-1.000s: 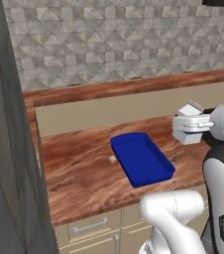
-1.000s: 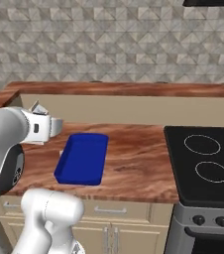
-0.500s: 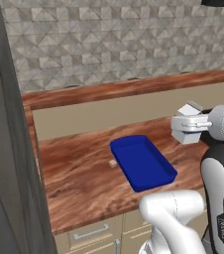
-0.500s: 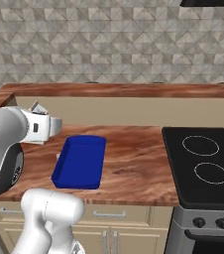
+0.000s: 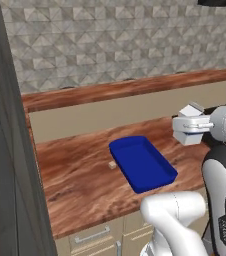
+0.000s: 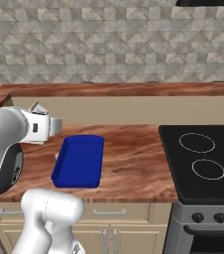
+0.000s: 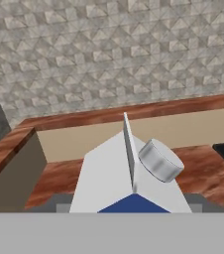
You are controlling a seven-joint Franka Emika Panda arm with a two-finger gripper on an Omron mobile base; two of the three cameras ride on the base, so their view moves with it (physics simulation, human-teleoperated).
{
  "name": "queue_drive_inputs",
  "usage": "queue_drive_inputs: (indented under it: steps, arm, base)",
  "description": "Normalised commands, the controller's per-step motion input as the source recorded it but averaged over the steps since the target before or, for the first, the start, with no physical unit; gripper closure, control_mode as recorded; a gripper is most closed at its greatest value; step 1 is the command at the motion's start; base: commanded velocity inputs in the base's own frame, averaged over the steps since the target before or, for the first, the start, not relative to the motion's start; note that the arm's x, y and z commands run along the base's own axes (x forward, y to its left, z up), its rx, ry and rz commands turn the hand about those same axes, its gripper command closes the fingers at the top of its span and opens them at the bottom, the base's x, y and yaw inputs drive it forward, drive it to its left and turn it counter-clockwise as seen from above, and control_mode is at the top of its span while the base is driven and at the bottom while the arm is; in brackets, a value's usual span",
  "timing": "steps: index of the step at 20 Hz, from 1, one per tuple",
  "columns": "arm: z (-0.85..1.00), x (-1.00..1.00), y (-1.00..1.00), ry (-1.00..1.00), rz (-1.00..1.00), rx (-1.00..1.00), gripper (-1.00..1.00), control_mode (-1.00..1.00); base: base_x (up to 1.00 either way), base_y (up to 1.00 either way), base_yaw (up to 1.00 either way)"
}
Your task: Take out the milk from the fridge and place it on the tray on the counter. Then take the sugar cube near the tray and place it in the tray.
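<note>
The milk (image 5: 192,111), a white gable-topped carton, hangs in the air above the counter (image 5: 80,175), just right of the blue tray (image 5: 150,187) in the left base view. My gripper (image 5: 187,131) is shut on it from the sides. In the hand view the milk (image 7: 109,173) shows its gable ridge, grey cap and a bit of blue band. The right base view has the milk (image 6: 36,106) in my gripper (image 6: 47,128) to the left of the tray. The tiny sugar cube (image 5: 112,164) lies on the counter at the tray's left side. The fridge (image 5: 5,160) stands dark grey at the far left.
A black stovetop (image 6: 203,158) lies right of the tray, with oven knobs below it. A raised wooden ledge (image 5: 135,90) and a tiled wall back the counter. Beige drawers with metal handles (image 5: 92,235) sit under the worktop.
The whole picture has shifted a little, so the base has moved slightly. The carton stays in my gripper in the same pose.
</note>
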Motion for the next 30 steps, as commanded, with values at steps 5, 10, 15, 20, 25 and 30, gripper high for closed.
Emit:
queue_drive_inputs:
  steps: [5, 10, 15, 20, 25, 30]
  arm:
    - [-0.14, 0.27, -0.02, 0.01, 0.0, 0.0, 1.0, -1.0]
    - [-0.47, 0.47, 0.0, 0.0, 0.05, -0.03, 1.0, -1.0]
    - [-0.56, 0.48, -0.01, 0.0, 0.2, -0.06, 1.0, -1.0]
    - [-0.42, 0.31, -0.09, -0.01, 0.39, -0.01, 1.0, -1.0]
    - [-0.44, 0.39, 0.0, -0.01, 0.32, 0.0, 1.0, -1.0]
    - [-0.51, 0.47, -0.02, -0.01, 0.29, 0.0, 1.0, -1.0]
  base:
    - [0.08, 0.0, 0.0]
    - [0.0, 0.0, 0.0]
    - [0.0, 0.0, 0.0]
    - [0.0, 0.0, 0.0]
    - [0.0, 0.0, 0.0]
    - [0.0, 0.0, 0.0]
